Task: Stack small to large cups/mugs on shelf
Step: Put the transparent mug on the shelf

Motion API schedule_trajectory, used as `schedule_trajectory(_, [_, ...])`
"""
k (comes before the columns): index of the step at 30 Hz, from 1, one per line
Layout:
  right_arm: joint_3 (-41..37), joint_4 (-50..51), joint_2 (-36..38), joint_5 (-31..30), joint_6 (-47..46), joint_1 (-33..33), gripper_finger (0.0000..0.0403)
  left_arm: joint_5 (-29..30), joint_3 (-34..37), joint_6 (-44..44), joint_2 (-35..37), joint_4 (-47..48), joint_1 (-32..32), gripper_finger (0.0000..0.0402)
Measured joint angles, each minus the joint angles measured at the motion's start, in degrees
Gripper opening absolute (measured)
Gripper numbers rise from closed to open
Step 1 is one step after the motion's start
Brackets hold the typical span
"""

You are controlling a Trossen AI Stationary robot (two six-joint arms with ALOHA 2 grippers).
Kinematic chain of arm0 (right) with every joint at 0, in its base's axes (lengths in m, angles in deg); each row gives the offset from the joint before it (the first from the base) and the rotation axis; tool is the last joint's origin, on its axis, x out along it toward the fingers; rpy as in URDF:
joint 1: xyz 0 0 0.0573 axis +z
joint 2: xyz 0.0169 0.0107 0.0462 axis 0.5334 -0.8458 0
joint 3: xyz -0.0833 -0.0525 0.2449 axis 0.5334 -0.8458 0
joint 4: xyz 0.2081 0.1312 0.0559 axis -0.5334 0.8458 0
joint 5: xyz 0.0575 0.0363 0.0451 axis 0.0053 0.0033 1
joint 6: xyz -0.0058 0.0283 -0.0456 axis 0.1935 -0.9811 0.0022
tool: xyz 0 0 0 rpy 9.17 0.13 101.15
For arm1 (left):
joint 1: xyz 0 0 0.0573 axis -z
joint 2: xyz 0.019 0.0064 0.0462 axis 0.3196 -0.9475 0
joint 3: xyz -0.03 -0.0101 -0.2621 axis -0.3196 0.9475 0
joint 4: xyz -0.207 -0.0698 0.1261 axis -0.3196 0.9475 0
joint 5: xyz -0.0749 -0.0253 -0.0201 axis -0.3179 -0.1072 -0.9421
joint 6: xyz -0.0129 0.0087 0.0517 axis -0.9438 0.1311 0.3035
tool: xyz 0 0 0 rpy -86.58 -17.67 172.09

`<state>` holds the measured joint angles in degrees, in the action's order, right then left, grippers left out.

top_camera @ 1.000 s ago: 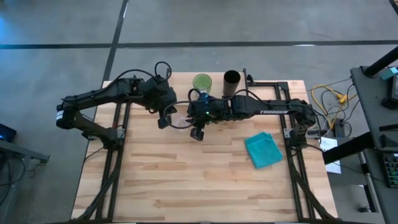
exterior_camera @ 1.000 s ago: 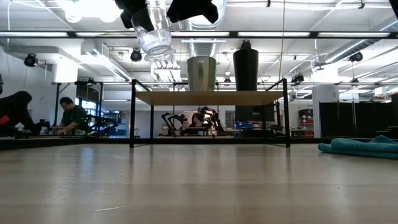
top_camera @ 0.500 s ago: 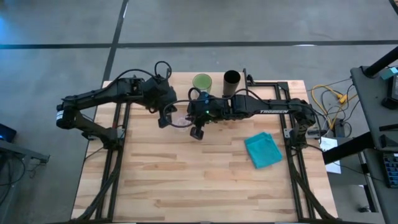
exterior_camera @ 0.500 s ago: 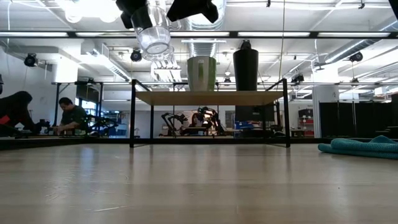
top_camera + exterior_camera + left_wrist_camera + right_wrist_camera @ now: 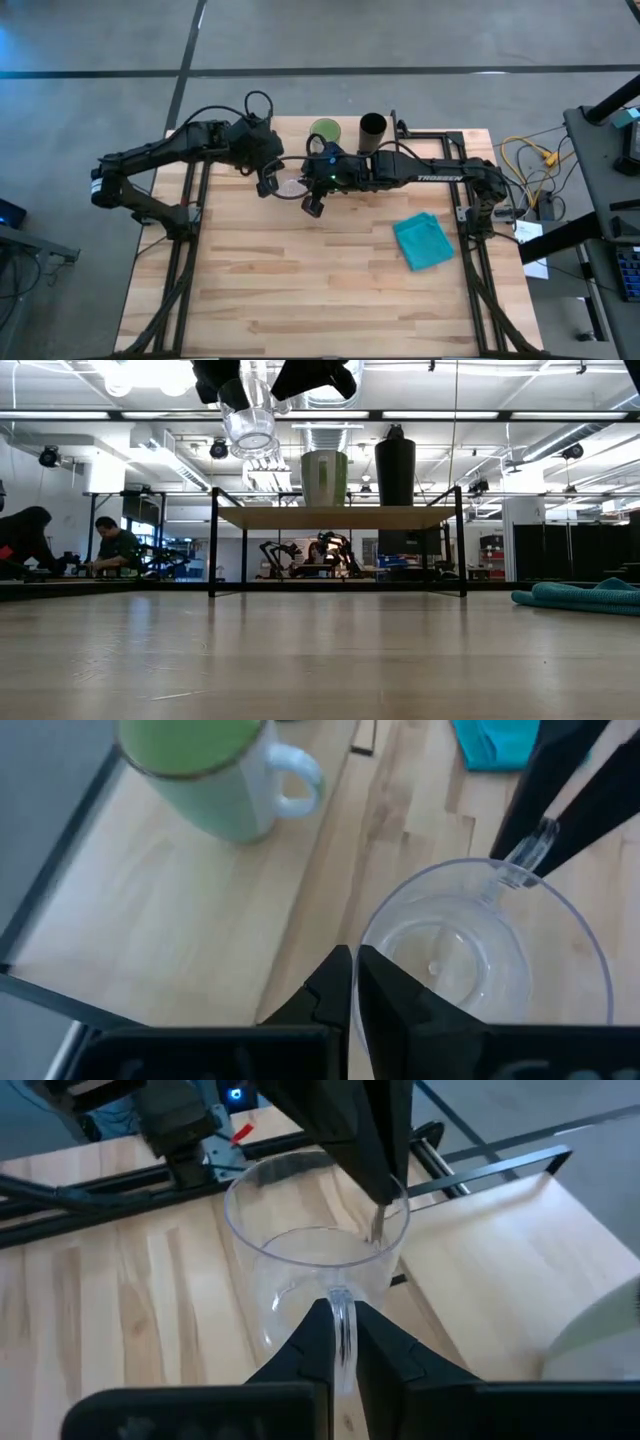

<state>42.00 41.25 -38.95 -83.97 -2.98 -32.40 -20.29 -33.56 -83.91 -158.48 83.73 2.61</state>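
Workshop hall behind, ceiling lights on. Both my end effectors pinch glass cup (image 5: 291, 186): left end effector (image 5: 266, 184) on the rim, right end effector (image 5: 312, 203) on the handle. Cup upright, held above shelf (image 5: 340, 516) level, in front of the shelf. Green mug (image 5: 324, 478) just beyond, black cup (image 5: 395, 470) farther along. Wooden surface (image 5: 300, 290) below; teal cloth (image 5: 424, 241) apart.

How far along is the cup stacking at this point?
Done: the green mug and black cup stand on the shelf. In hand: the clear glass cup is held in the air in front of the shelf, with the left gripper pinching its rim and the right gripper its handle. Left: setting it down beside the mug.
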Motion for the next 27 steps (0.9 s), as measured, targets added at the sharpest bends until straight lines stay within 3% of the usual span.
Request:
schedule_trajectory(10, [-0.2, 2.0, 0.0, -6.3, -5.2, 0.0, 0.0014, 4.3, -7.1, 5.7, 0.4, 1.2, -1.0, 0.0015])
schedule_trajectory(19, [-1.6, -11.3, 0.0, -13.6, -8.0, 0.0, 0.0014, 13.1, -7.9, 8.8, 0.3, -0.8, -1.2, 0.0082])
schedule_trajectory(27, [-6.7, -12.5, 0.0, -19.8, -15.1, 0.3, 0.0014, 18.1, -7.8, 9.1, 0.5, -2.1, -1.2, 0.0093])
